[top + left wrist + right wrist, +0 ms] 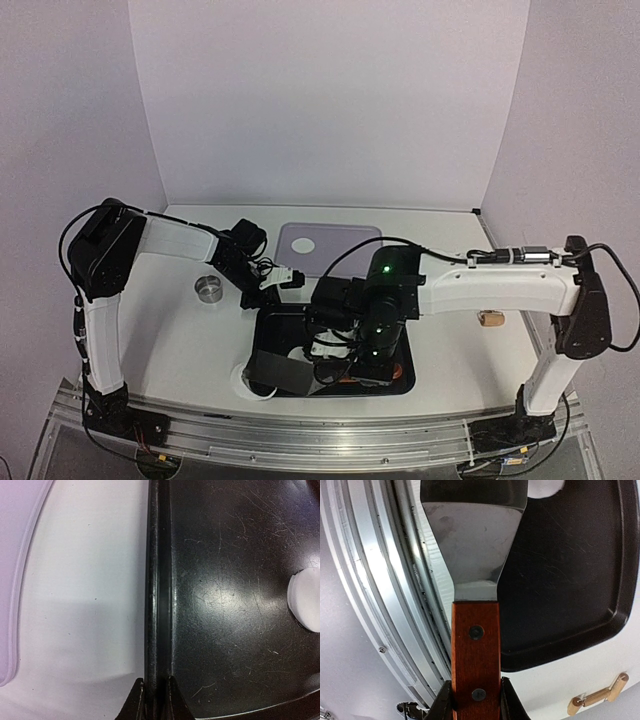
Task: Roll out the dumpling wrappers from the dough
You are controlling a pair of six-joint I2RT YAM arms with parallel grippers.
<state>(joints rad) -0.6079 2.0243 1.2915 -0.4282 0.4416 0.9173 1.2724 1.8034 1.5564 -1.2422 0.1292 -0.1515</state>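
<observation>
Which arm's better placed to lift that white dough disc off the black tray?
Right: right fingers hold the spatula, blade beside the dough disc; left fingers are clamped on the tray's rim, probably steadying it.

White table (180, 340), flat top, faint dark specks on the surface. Three plain pale lilac walls enclose it: back wall (330, 100), left wall (70, 110), right wall (580, 110), joined at the table's far corners. Aluminium rail (330, 440) runs along the near edge. Lighting even and soft; shadows faint.
</observation>
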